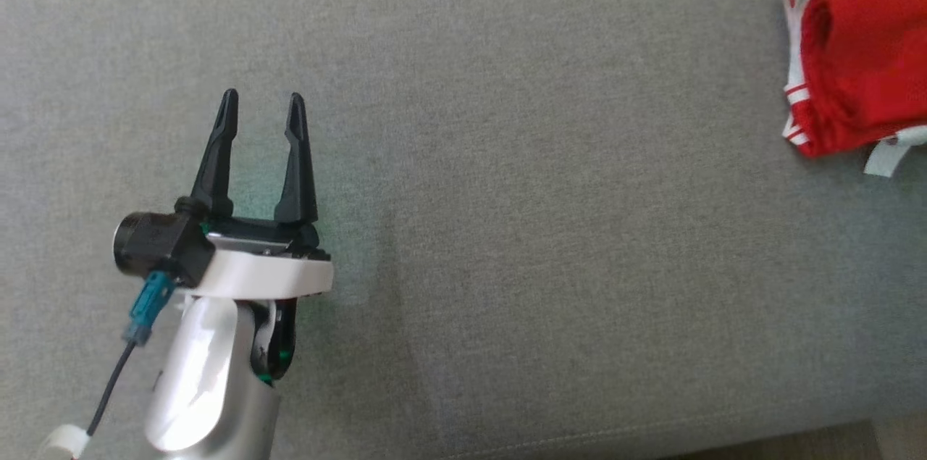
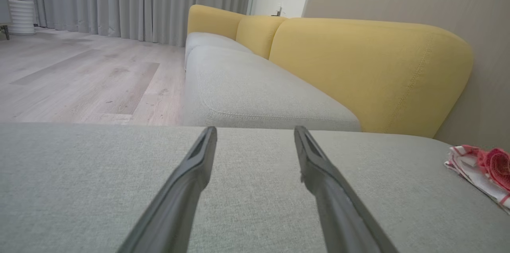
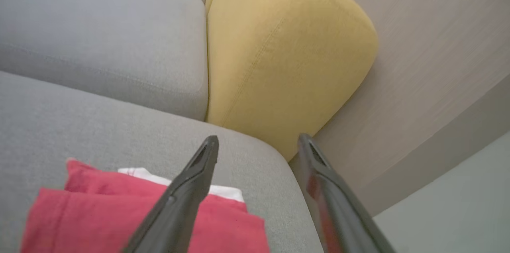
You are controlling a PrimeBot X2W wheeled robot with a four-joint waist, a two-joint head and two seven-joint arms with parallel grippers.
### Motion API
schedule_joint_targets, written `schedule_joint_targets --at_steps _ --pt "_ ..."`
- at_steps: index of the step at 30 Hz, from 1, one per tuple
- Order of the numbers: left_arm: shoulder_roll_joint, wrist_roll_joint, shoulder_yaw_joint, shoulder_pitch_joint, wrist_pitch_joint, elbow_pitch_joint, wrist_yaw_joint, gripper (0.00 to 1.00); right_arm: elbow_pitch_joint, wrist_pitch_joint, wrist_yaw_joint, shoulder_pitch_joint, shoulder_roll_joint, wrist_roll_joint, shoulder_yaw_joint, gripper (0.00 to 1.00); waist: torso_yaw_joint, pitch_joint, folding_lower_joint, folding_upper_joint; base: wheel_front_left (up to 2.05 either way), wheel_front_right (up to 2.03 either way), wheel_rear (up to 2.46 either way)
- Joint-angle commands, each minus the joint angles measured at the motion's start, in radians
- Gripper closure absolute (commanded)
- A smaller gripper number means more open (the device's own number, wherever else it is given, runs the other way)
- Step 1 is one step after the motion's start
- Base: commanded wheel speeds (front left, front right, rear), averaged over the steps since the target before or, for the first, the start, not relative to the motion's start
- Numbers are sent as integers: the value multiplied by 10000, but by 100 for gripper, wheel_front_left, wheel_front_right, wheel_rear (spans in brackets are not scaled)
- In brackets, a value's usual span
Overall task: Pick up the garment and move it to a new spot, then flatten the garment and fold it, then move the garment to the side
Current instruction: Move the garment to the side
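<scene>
The garment [image 1: 858,58] is red with white trim, lying folded at the far right of the grey cushion [image 1: 507,192]. My left gripper [image 1: 262,105] stands open over bare cushion at the lower left, far from the cloth. From the left wrist view the garment [image 2: 484,169] is a small red and white heap at the right edge, beyond the open left gripper [image 2: 255,133]. In the right wrist view my right gripper [image 3: 258,145] is open above the cushion's corner, and the garment [image 3: 119,217] lies below its left finger with nothing between the fingers.
Yellow back cushions [image 2: 370,69] line the sofa, and one yellow cushion [image 3: 279,53] stands just past the garment's corner. Wooden floor [image 2: 79,81] and grey curtains [image 2: 139,2] lie beyond the seat. A beige wall [image 3: 438,65] runs behind. The cushion's front edge [image 1: 652,445] is near.
</scene>
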Motion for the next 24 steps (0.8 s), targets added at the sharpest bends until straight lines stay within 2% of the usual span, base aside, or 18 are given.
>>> schedule_joint_targets --at_steps 1,5,13,17,20,24 --pt "76 6 321 -38 -51 -276 -23 0 -469 -139 -9 -4 -87 18 20 0 -4 -192 0 0 0 0 0" --pt "76 -87 392 165 -51 -310 59 0 -1201 -345 -9 106 722 218 221 0 40 -691 0 0 0 0 0" --pt "76 -234 511 772 -51 -501 217 0 -2893 -746 -9 1113 3067 1140 754 0 246 -1676 0 0 0 0 0" --pt "76 -420 571 1072 -51 -612 364 0 -3182 -1077 -9 1987 4185 1568 793 0 385 -2077 0 0 0 0 0" --pt "76 -511 515 1314 -51 -731 459 0 -3122 -1357 -9 2821 4572 1858 942 0 483 -2329 0 0 0 0 0" --pt "76 -435 507 1655 -51 -751 437 0 -2819 -1732 -9 3824 4674 2589 1201 0 531 -2504 0 0 0 0 0"
